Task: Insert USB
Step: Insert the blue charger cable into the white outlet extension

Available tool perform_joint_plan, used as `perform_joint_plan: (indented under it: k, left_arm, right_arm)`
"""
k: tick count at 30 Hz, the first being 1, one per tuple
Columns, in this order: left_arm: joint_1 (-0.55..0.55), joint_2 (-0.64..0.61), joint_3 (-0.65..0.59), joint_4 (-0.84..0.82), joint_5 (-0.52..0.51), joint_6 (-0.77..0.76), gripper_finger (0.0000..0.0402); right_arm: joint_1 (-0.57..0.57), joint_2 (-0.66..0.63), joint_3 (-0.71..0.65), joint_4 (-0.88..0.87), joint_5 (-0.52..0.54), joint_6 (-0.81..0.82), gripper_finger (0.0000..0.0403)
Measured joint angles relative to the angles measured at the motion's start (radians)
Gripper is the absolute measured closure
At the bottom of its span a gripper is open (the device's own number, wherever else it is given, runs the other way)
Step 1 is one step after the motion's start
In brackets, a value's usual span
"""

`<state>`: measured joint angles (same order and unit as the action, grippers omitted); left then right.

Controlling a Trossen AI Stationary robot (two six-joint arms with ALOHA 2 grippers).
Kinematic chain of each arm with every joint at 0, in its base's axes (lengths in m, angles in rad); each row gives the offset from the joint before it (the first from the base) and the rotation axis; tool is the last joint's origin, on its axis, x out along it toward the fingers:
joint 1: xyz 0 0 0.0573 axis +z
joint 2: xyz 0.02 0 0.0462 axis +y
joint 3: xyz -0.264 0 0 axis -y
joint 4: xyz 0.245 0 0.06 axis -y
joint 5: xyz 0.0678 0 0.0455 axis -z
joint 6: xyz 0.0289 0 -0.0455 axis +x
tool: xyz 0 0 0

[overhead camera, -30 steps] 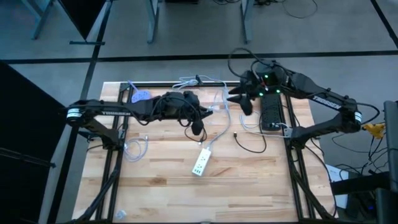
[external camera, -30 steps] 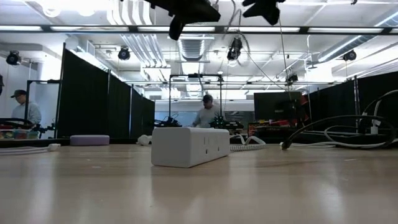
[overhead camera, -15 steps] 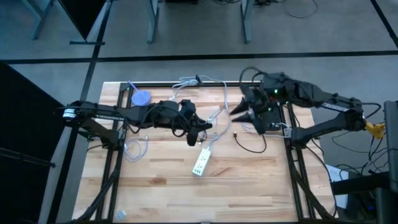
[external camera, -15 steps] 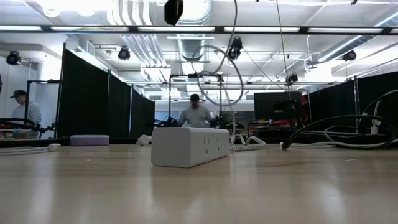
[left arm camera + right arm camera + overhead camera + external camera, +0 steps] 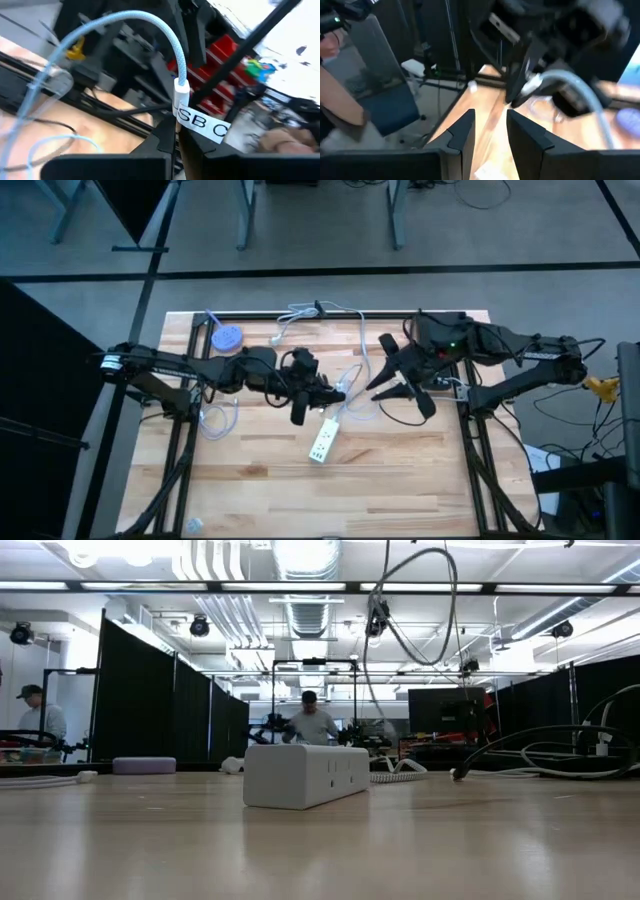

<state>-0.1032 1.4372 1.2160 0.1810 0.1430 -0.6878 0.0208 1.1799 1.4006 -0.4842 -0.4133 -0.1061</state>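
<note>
L gripper [image 5: 338, 394] is clamped on the USB plug [image 5: 182, 95] (labelled cable), high above the power strip [image 5: 322, 441]; R gripper [image 5: 388, 390] hangs near, part-open, empty.

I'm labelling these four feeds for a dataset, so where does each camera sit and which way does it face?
High view: above the table, looking straight down; shows both arms, the left gripper, the right gripper and the white power strip.
Low view: at table-top height, looking level across into the room; the power strip sits ahead, with a hanging cable above; no gripper shows.
Left wrist view: on the left arm; its fingers clamp a USB cable plug.
Right wrist view: on the right arm; its parted fingers face the left gripper.
Shared: the high and low views both show the power strip.
</note>
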Motion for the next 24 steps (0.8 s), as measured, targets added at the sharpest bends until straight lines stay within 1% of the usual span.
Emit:
perform_joint_plan:
  k: [4,7,12,15,18,22,24]
  left_arm:
    - [0.007,0.0,0.0,-0.003,0.122,-0.069,0.0401]
    - [0.03,0.0,0.0,0.0,0.281,-0.14,0.0401]
    - [0.105,0.0,0.0,0.004,0.588,-0.299,0.0401]
    - [0.156,0.002,0.0,0.004,0.715,-0.361,0.0401]
    - [0.199,0.012,0.0,0.004,0.771,-0.39,0.0401]
    - [0.232,0.036,0.0,0.004,0.832,-0.405,0.0401]
    - [0.237,0.044,0.0,0.004,0.866,-0.419,0.0401]
  right_arm:
    - [0.017,0.002,0.0,0.06,0.092,-0.169,0.0303]
    - [0.033,0.002,0.0,0.079,0.165,-0.319,0.0296]
    - [0.093,0.022,0.0,0.13,0.299,-0.574,0.0286]
    - [0.135,0.054,0.0,0.182,0.409,-0.739,0.0282]
    - [0.164,0.094,0.0,0.237,0.5,-0.896,0.0283]
    - [0.186,0.142,0.0,0.306,0.557,-1.042,0.0291]
    - [0.187,0.161,0.0,0.302,0.587,-1.102,0.0296]
